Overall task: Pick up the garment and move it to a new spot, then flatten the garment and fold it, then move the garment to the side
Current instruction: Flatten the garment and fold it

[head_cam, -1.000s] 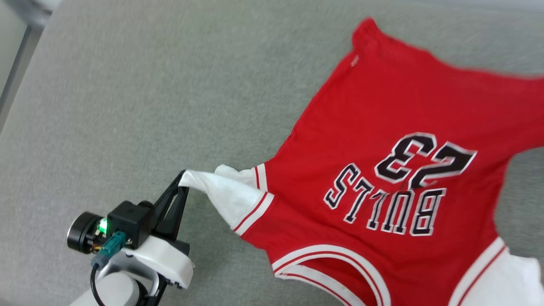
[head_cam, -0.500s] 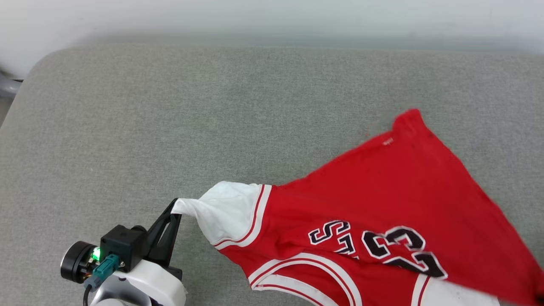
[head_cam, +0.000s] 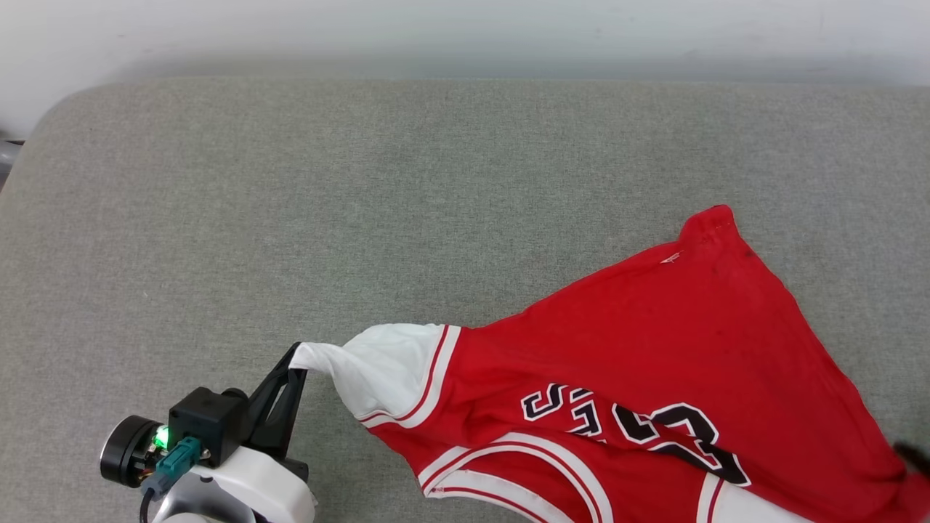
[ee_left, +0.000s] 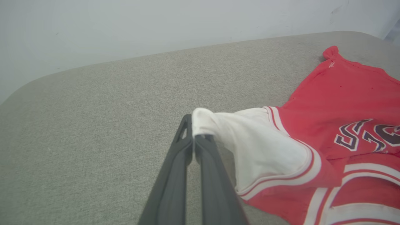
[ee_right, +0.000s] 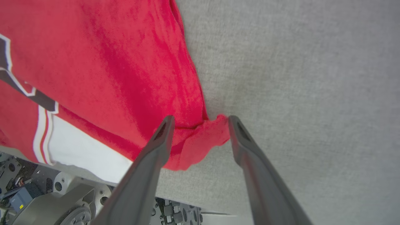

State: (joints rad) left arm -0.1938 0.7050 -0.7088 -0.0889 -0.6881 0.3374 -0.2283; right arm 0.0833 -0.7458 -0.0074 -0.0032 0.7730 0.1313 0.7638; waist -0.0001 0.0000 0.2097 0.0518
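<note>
The garment (head_cam: pixel 654 349) is lying on the grey cushion (head_cam: pixel 290 181), spreading over the cushion's right and near part as the head view shows it, with its red body mostly flat and its lettering and number facing up. One red corner is pointing toward the cushion's far edge, and a small pale label is showing just beside that corner. The white sleeve with the red-and-white striped trim is stretching toward the cushion's left side, lifted a little off the fabric of the cushion.

The left gripper (head_cam: pixel 294 361) is pinching the tip of that white sleeve. In the left wrist view, the left gripper (ee_left: pixel 193 132) is pressing its two dark fingers together with the sleeve's end bunching between them, while the garment (ee_left: pixel 343 103) is trailing away over the cushion (ee_left: pixel 93 125).

In the right wrist view, the right gripper (ee_right: pixel 200 120) is holding its jaws wide apart above the cushion (ee_right: pixel 297 78). A crumpled red corner of the garment (ee_right: pixel 109 62) is sitting between the two fingers, and whether either finger is touching it I cannot tell. That corner is lying near the cushion's near edge, past which grey parts of the robot's base (ee_right: pixel 47 193) are showing.
</note>
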